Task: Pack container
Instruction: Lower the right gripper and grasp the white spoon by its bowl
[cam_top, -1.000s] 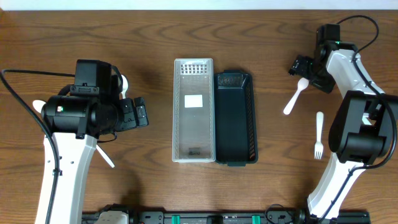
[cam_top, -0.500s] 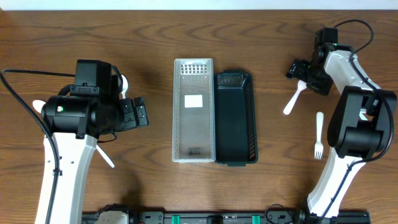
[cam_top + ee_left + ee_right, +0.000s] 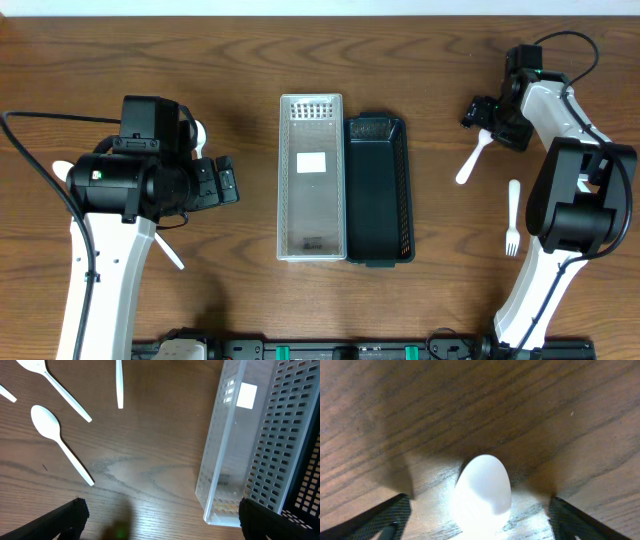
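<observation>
A clear perforated container [image 3: 311,180] and a dark teal basket [image 3: 378,190] stand side by side at the table's middle. My right gripper [image 3: 487,118] is open, low over the bowl end of a white plastic spoon [image 3: 473,158]; in the right wrist view the spoon bowl [image 3: 482,490] lies between the open fingers. A white fork [image 3: 513,217] lies to the right. My left gripper [image 3: 222,184] is open and empty left of the clear container [image 3: 235,445]. White spoons [image 3: 60,442] lie on the wood near it.
More white cutlery lies by the left arm: a spoon [image 3: 200,135] behind it and a utensil handle [image 3: 170,252] in front. In the left wrist view another spoon [image 3: 55,385] and a thin handle [image 3: 119,385] lie at the top.
My right gripper has shifted slightly toward the spoon's bowl end and settled over it. The left arm has not moved.
</observation>
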Action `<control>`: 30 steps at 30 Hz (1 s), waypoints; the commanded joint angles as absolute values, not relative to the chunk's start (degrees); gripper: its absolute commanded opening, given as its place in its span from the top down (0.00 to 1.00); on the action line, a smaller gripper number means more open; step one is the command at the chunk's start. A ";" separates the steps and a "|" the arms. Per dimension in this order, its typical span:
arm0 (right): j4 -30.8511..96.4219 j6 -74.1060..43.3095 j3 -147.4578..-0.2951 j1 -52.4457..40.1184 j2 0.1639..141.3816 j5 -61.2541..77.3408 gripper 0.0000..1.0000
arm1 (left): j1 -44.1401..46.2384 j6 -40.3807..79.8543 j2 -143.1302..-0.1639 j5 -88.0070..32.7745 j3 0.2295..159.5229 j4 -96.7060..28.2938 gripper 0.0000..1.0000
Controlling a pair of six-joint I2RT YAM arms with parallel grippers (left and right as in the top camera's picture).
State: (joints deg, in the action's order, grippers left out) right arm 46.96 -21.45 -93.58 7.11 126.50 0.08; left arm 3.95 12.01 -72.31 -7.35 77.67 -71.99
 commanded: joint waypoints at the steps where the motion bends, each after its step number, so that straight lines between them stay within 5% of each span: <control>1: 47.40 -21.15 -94.59 7.16 127.66 0.25 0.17 | 3.81 12.32 -71.79 -7.53 78.61 -72.16 0.02; 11: 48.14 -21.12 -94.59 7.11 127.66 0.27 0.34 | 3.81 12.32 -71.79 -7.51 78.61 -72.14 0.02; 16: 48.42 -20.93 -94.59 7.11 127.66 0.30 0.50 | 3.81 12.32 -71.79 -7.51 78.61 -72.14 0.02; 30: 48.64 -20.93 -94.59 7.07 127.66 0.30 0.66 | 3.81 12.32 -71.79 -7.51 78.61 -72.16 0.02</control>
